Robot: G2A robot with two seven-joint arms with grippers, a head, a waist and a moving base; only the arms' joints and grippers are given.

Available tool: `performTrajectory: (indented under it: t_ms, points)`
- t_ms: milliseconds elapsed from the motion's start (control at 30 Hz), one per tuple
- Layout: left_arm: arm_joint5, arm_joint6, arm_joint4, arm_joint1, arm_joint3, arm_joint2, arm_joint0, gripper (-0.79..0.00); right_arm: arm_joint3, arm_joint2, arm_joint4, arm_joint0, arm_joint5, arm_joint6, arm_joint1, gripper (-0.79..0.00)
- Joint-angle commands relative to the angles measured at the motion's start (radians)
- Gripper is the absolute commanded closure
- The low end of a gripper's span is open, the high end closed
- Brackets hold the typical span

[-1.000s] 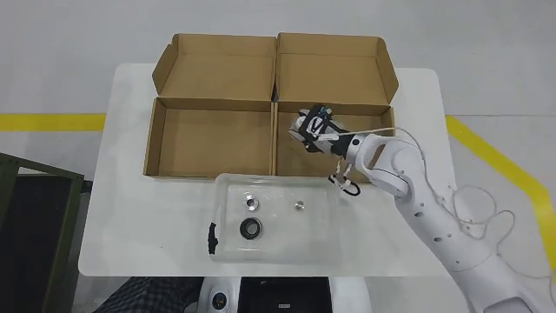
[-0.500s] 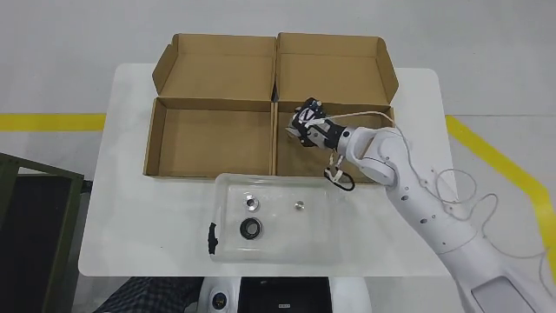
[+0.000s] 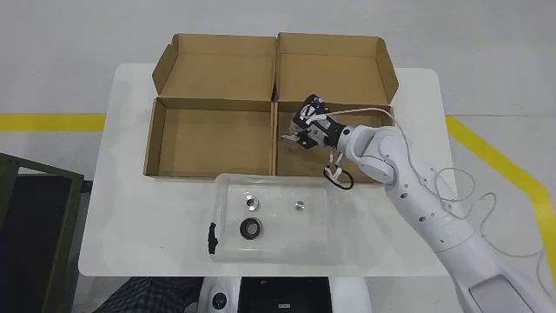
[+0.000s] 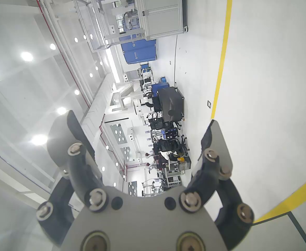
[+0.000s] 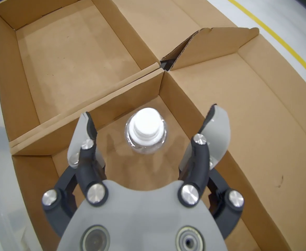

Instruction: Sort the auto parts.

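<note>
While the right hand (image 5: 151, 113) hangs with its fingers spread apart directly over it, the auto part (image 5: 145, 131) stands upright on the floor of the right cardboard box (image 3: 291, 162), near the corner by the wall shared with the left box (image 3: 208, 139). It is a small clear rounded body (the cardboard shows through it) topped by a white stepped cap. Nearer the robot on the table (image 3: 130, 191), a clear tray (image 3: 219, 226) holds a black ring (image 3: 252, 228). The left hand (image 4: 141, 118) is parted too, gripping nothing.
</note>
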Motion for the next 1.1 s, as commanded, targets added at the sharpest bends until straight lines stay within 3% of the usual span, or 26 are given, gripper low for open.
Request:
performTrajectory:
  t_ms: [0, 533, 700, 1067]
  points:
    - [0.0, 0.0, 0.0, 0.0, 0.0, 0.0, 0.0, -0.785, -0.03, 0.019, -0.004, -0.013, -0.003, 0.005, 0.005, -0.785]
    - [0.0, 0.0, 0.0, 0.0, 0.0, 0.0, 0.0, -0.785, -0.443, 0.173, -0.052, -0.248, -0.157, 0.144, 0.065, -0.785]
    - [0.0, 0.0, 0.0, 0.0, 0.0, 0.0, 0.0, -0.785, -0.531, 0.182, -0.127, -0.341, -0.262, 0.12, 0.083, -0.785]
    - [0.0, 0.0, 0.0, 0.0, 0.0, 0.0, 0.0, -0.785, -0.657, 0.156, -0.293, -0.498, -0.348, 0.129, 0.108, -0.785]
